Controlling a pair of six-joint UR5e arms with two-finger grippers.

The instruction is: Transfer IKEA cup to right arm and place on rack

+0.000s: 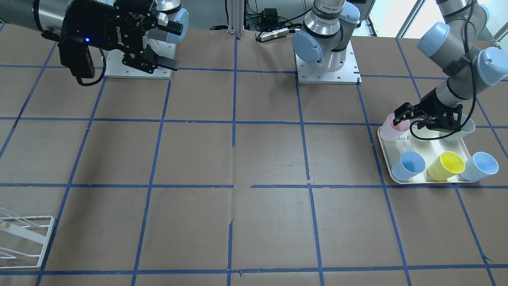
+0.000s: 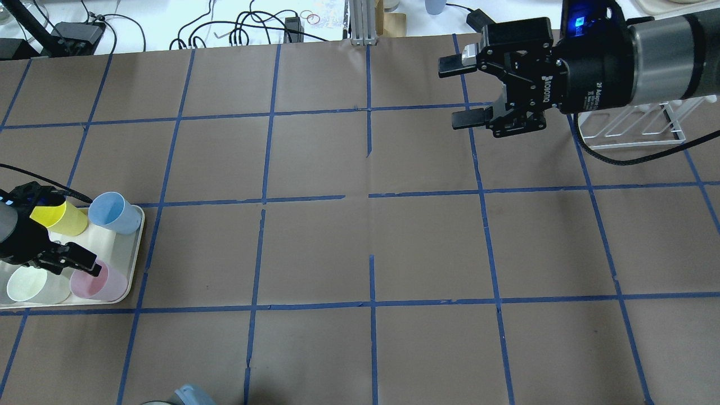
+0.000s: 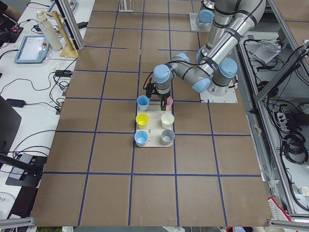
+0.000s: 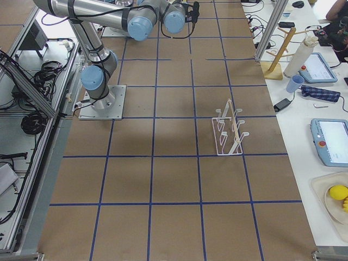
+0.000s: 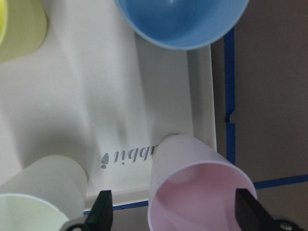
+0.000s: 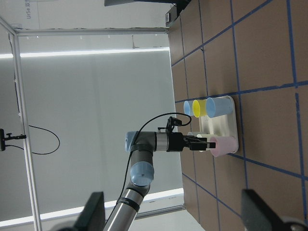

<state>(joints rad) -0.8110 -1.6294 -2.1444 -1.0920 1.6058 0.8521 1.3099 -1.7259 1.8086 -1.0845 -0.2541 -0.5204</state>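
Note:
The pale pink IKEA cup (image 1: pixel 395 128) stands upright at a corner of the cream tray (image 1: pixel 432 145). It also shows in the overhead view (image 2: pixel 101 284) and the left wrist view (image 5: pixel 202 187). My left gripper (image 1: pixel 408 117) is low over the tray and open. In the left wrist view (image 5: pixel 174 214) its left finger stands clear of the pink cup and its right finger overlaps the cup's rim. My right gripper (image 2: pixel 454 91) is open and empty, held high away from the white wire rack (image 2: pixel 630 126). The rack also shows in the right side view (image 4: pixel 228 130).
The tray also holds a cream-white cup (image 2: pixel 25 284), a yellow cup (image 2: pixel 59 216), a blue cup (image 2: pixel 112 212) and a grey cup (image 3: pixel 167 136). The table is brown paper with a blue tape grid. The rack sits at the far right.

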